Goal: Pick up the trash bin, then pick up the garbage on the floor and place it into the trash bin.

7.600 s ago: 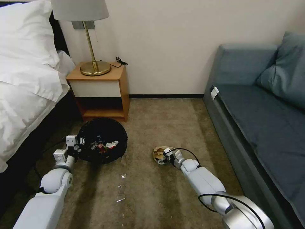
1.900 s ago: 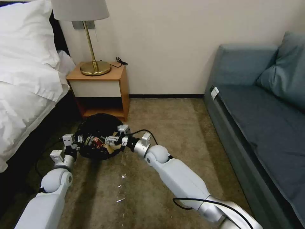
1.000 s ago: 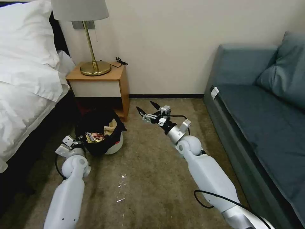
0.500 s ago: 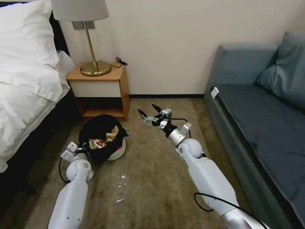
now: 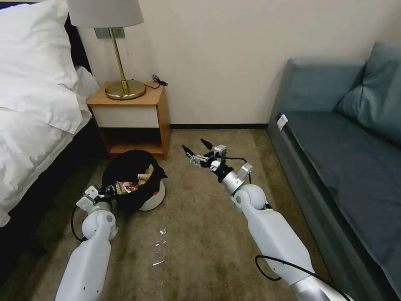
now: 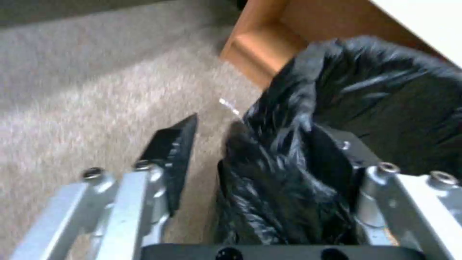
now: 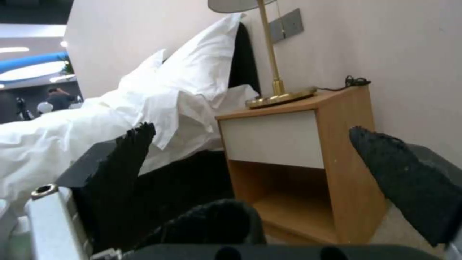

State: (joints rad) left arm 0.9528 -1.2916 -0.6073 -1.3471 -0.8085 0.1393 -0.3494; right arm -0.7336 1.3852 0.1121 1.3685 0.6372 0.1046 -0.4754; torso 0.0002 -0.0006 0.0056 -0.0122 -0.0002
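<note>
Head view: left gripper (image 5: 109, 193) at trash bin (image 5: 151, 200) rim.

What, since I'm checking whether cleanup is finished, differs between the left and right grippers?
The left gripper sits at the trash bin, with the black liner's rim between its fingers; the right gripper has nothing between its own. The left gripper is down by the floor, while the right gripper hangs raised above it. Both are open.
</note>
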